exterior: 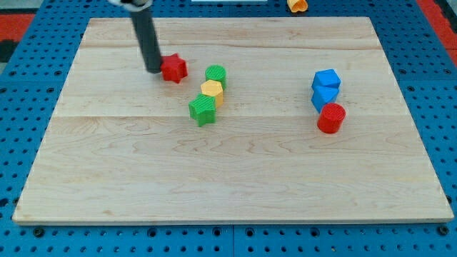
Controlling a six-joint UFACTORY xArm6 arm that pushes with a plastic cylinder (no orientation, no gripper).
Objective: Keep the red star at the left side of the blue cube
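Observation:
The red star [173, 68] lies on the wooden board [228, 171] in the upper middle-left. My tip [154, 70] is right against the star's left side. The blue cube [327, 78] is far off at the view's right, with a second blue block [323, 96] touching it just below. The red star is well to the left of the blue cube.
A green cylinder [216, 73], a yellow block [211, 91] and a green star [203, 109] form a slanted row just right of the red star. A red cylinder [331, 118] sits below the blue blocks. An orange object [297, 5] lies off the board at the top.

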